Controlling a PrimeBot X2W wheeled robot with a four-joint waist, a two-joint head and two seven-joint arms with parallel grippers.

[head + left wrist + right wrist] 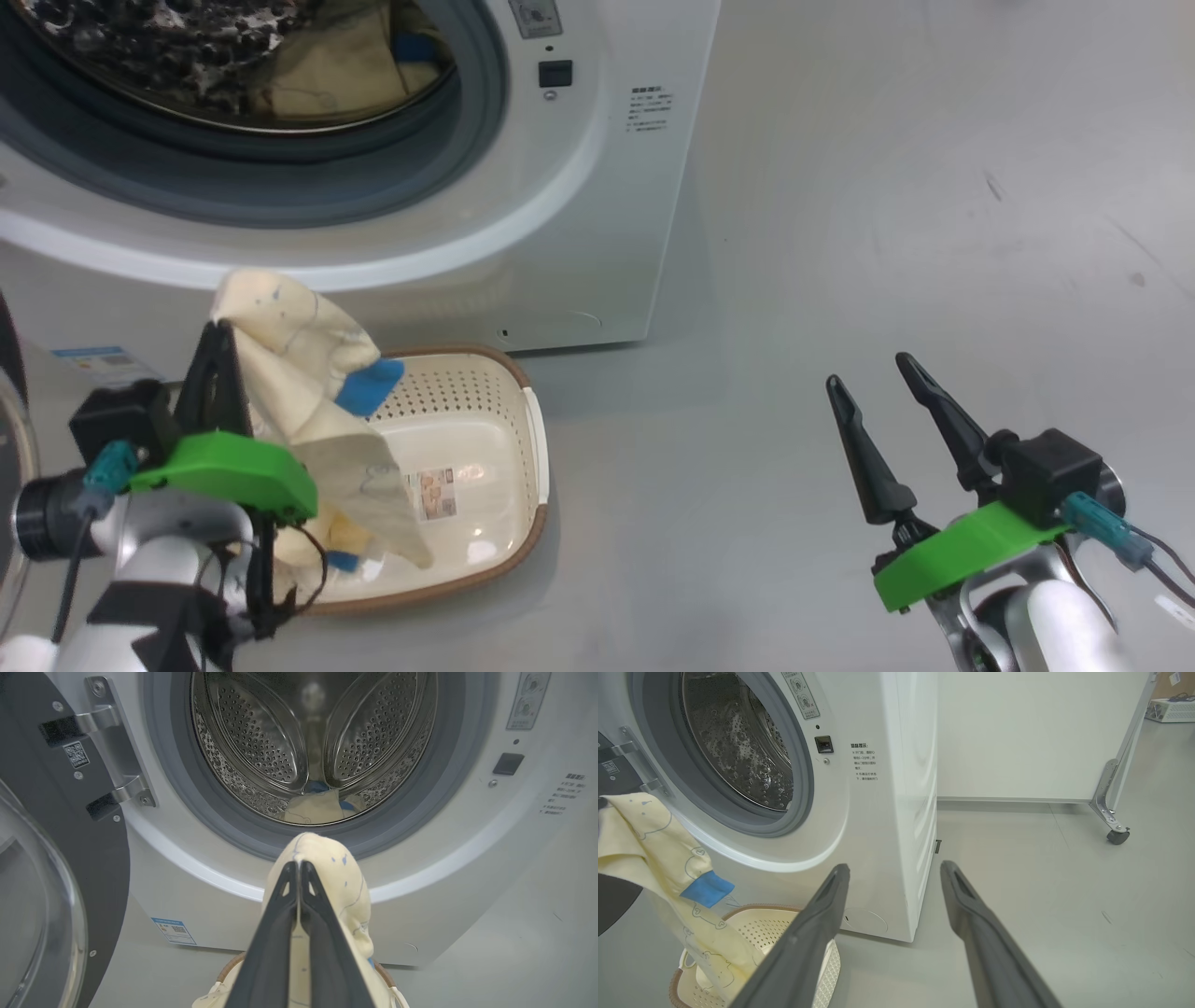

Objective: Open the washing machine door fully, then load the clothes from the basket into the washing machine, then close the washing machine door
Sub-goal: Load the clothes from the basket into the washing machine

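The white washing machine [579,224] stands with its drum exposed. Its door [60,868] hangs swung wide on the left, its black rim and glass bowl showing. One piece of the clothes [317,807] lies inside the drum. My left gripper [219,327] is shut on a cream-yellow garment with a blue cuff [308,392], lifted above the basket [504,439] and just below the drum mouth. The garment's lower end hangs down into the basket. My right gripper [866,370] is open, holding nothing, over bare floor to the right of the basket.
The basket sits on the grey floor against the washer's lower front. A blue label sticker [93,359] marks the washer's lower corner. A white panel on castors [1111,835] stands behind the machine to the right. Open floor [934,233] spreads to the right.
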